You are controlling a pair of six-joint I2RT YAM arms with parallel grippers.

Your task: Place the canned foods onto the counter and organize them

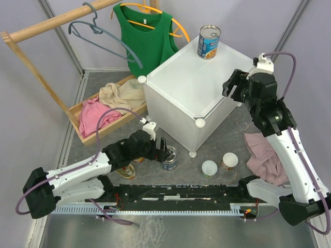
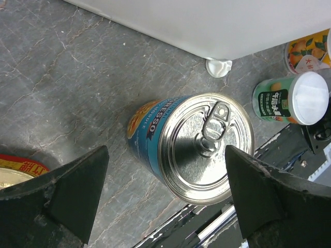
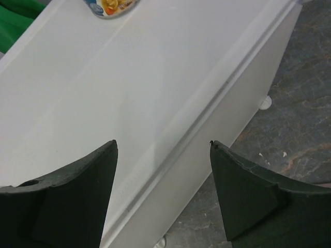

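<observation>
Hovering low over the grey worktop (image 1: 217,137), the left tool (image 1: 164,147) is spread wide. A tall blue-labelled can (image 2: 194,147) stands upright between its fingers, untouched, beside the white counter's (image 1: 186,88) front leg. Another tall can (image 1: 209,42) stands on the counter's far corner. The right tool (image 3: 163,143), spread and empty, hangs above the counter's right edge. Two small white-lidded cans (image 1: 209,167) (image 1: 230,160) stand on the worktop nearby.

The cabinet (image 1: 181,88) is plain white. The upper can (image 1: 208,42) wears a blue label with yellow. The lower can (image 2: 199,147) is blue with an orange patch and a bare steel lid. The green can (image 2: 289,98) has a white lid, and the fruit can (image 2: 310,49) shows oranges and leaves. The oval tin (image 2: 15,170) is red and gold. The bench (image 2: 67,77) is grey, veined like marble.
</observation>
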